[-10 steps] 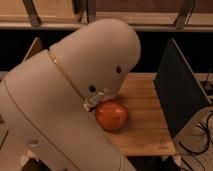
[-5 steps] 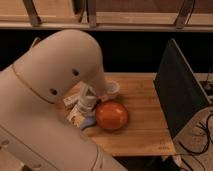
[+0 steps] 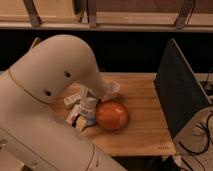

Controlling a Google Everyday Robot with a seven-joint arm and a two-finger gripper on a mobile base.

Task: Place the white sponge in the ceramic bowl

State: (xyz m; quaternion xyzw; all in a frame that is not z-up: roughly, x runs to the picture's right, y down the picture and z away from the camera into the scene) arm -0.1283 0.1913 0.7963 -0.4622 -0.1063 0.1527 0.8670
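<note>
Arm [image 3: 50, 85] hides most of end effector [image 3: 88, 109] beside ceramic bowl [image 3: 112, 116]; its grip state cannot be told.

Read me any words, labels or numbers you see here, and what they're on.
No text is readable.
Faint mark near the front edge of the table: too blurred to read.
Packets beside the gripper, left of the orange bowl: any print is too blurred.

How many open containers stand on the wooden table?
2: the ceramic bowl mid-table, the plastic cup just behind it. The arm may hide more. The gripper hangs just left of the bowl.
</note>
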